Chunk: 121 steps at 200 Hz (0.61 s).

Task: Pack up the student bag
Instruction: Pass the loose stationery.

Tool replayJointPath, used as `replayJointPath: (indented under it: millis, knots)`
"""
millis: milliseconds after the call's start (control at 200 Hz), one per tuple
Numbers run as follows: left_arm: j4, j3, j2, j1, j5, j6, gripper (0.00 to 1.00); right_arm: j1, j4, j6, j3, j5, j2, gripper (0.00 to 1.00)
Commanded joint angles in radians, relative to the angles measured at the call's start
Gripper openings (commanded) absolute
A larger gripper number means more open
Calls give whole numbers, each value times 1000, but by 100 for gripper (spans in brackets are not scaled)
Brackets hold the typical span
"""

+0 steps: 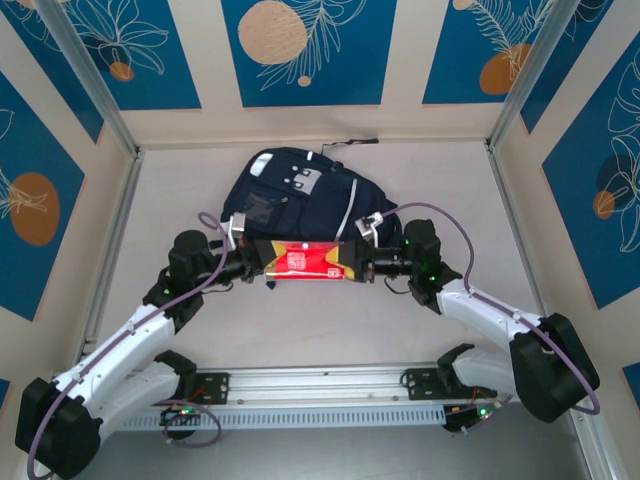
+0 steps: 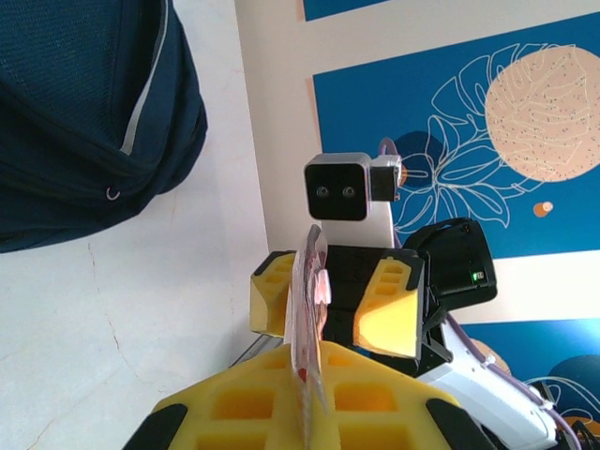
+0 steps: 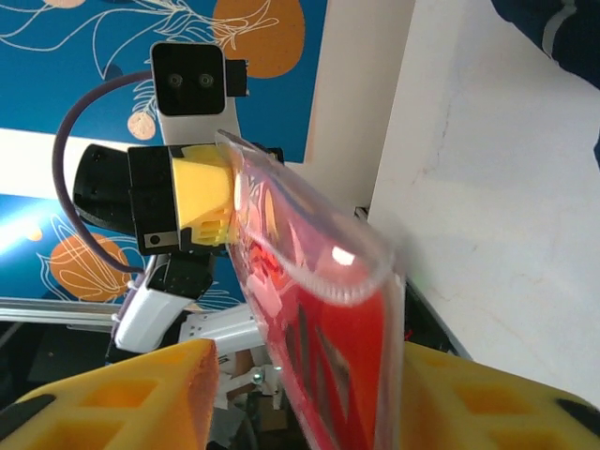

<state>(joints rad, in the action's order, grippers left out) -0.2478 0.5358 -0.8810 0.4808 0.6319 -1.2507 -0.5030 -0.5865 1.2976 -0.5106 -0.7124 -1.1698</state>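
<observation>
The student bag (image 1: pixel 290 195), a navy-blue backpack with white stripes, lies at the back middle of the table; a corner of it shows in the left wrist view (image 2: pixel 75 122). In front of it a flat red transparent pouch (image 1: pixel 303 261) hangs in the air between both grippers. My left gripper (image 1: pixel 262 262) is shut on the pouch's left end, pinching it edge-on (image 2: pixel 314 361). My right gripper (image 1: pixel 350 262) straddles the pouch's (image 3: pixel 328 328) other end. Its jaws stand apart, with a gap between the pouch and one finger (image 3: pixel 150 394).
A white table top (image 1: pixel 300 330) lies under the pouch. An aluminium rail (image 1: pixel 320 385) with both arm bases runs along the near edge. Walls with blue leaf panels and metal corner posts (image 1: pixel 95 80) close in the back and both sides.
</observation>
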Motion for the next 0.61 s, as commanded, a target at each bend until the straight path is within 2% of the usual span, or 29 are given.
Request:
replayJointPath:
  millis: [0, 145, 295, 420, 480, 600]
  knots:
    - [-45, 30, -4, 7, 27, -6, 0, -22, -76, 38, -28, 28, -25, 40]
    - [-44, 23, -2, 7, 23, -8, 0, -22, -76, 37, -26, 37, -28, 29]
    - [-44, 16, -4, 8, 21, -10, 0, -23, -85, 44, -17, 46, -31, 32]
    - [-42, 11, -12, 10, 17, -10, 0, -28, -97, 50, -13, 56, -33, 30]
    - [-41, 11, -16, 10, 13, -11, 0, -29, -97, 50, -12, 60, -32, 25]
    - [-29, 12, -26, 13, 11, -4, 1, -24, -61, 34, -1, 82, -12, 8]
